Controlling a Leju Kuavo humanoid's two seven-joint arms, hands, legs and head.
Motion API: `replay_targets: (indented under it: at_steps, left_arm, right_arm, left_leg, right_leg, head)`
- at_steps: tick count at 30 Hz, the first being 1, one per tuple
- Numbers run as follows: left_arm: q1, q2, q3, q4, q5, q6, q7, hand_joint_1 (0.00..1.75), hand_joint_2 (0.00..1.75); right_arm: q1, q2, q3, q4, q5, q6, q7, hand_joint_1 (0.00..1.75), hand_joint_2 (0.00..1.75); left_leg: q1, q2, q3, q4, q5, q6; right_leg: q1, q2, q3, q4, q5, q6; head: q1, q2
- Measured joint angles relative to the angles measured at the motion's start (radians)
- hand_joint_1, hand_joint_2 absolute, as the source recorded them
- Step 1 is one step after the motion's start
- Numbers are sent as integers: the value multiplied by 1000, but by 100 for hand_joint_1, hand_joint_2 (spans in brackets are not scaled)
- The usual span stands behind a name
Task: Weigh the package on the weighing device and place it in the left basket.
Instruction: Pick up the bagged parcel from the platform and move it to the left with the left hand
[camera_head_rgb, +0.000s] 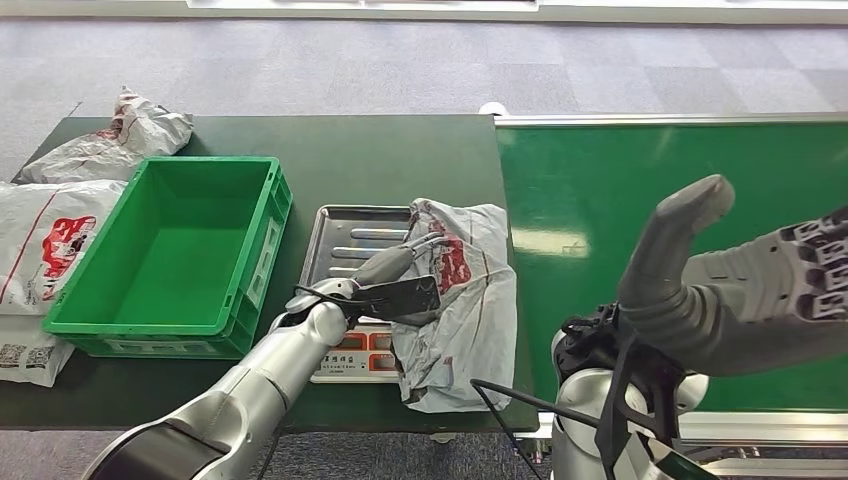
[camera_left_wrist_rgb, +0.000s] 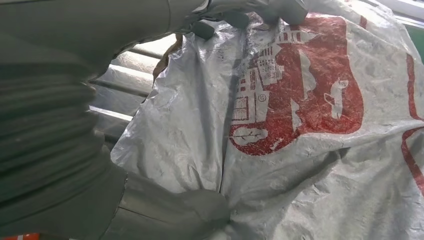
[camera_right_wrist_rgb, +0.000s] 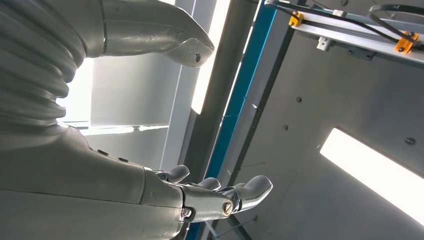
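Note:
The package (camera_head_rgb: 465, 290), a crumpled grey plastic bag with red print, lies half on the scale's metal tray (camera_head_rgb: 340, 230) and hangs off its right side. My left hand (camera_head_rgb: 400, 280) is on the package's left part. In the left wrist view its fingers (camera_left_wrist_rgb: 240, 15) curl over one fold of the package (camera_left_wrist_rgb: 300, 125) and the thumb (camera_left_wrist_rgb: 200, 205) presses into another, but it does not grip the bag. The green basket (camera_head_rgb: 265, 250) stands empty just left of the scale. My right hand (camera_head_rgb: 740, 280) is raised over the conveyor, palm up, with its fingers (camera_right_wrist_rgb: 240, 192) apart and holding nothing.
Other grey packages lie left of the basket, one at the back (camera_head_rgb: 110, 140) and one beside it (camera_head_rgb: 45, 240). A bright green conveyor belt (camera_head_rgb: 680, 180) adjoins the dark green table (camera_head_rgb: 380, 150) on the right. The scale's front panel (camera_head_rgb: 355, 355) faces me.

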Motion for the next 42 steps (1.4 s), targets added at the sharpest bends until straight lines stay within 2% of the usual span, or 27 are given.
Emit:
replay_targets:
  at_steps: [3,4,7,8,29,32,35,37,39,42]
  left_arm:
    - [0,-3,-5,3,0,0,0,0,175]
    - [0,-3,-6,4,0,0,0,20,175]
    - [-1,-5,-8,7,-1,0,0,151,175]
    - [0,-5,-8,8,-1,0,-1,175,175]
    - [1,-5,-9,14,39,38,-25,175,175]
    - [7,-4,14,0,124,156,-25,175,175]
    - [2,8,79,-41,190,399,16,175,175]
    - [-10,27,125,-72,195,527,45,175,175]
    - [-20,42,158,-94,195,569,56,175,175]
    - [-23,55,181,-114,193,583,62,175,175]
  right_arm:
    - [0,0,0,2,-1,0,0,0,175]
    - [0,0,0,2,-1,0,0,0,175]
    - [0,0,0,2,-1,0,0,0,175]
    - [0,0,0,2,-1,0,0,0,175]
    - [0,0,1,2,3,0,0,0,175]
    - [0,0,0,1,19,0,0,0,175]
    - [1,0,-1,-8,39,0,0,0,175]
    - [3,0,-1,-17,45,0,0,0,175]
    - [3,0,-2,-22,47,0,0,0,175]
    - [3,0,-2,-26,47,0,0,0,175]
  left_leg:
    - [0,0,0,0,0,0]
    - [0,0,0,0,0,0]
    - [0,0,0,0,0,0]
    - [0,0,0,0,0,0]
    - [0,0,0,0,0,0]
    - [0,0,0,0,0,0]
    - [0,1,0,0,0,0]
    - [0,2,0,0,0,0]
    - [1,0,0,0,1,0]
    - [1,-2,-1,0,1,-1]
  right_leg:
    - [0,0,0,0,0,0]
    - [0,0,0,0,0,0]
    - [0,0,0,0,0,0]
    - [0,0,0,0,0,0]
    - [0,0,0,0,0,0]
    - [0,0,0,0,0,0]
    - [0,1,-1,0,0,0]
    - [1,1,-1,0,0,0]
    - [1,0,-1,0,0,0]
    - [1,-2,-1,0,0,0]
  head:
    - [0,0]
    - [0,0]
    - [0,0]
    - [0,0]
    - [0,0]
    - [0,0]
    - [0,0]
    - [0,0]
    - [0,0]
    - [0,0]
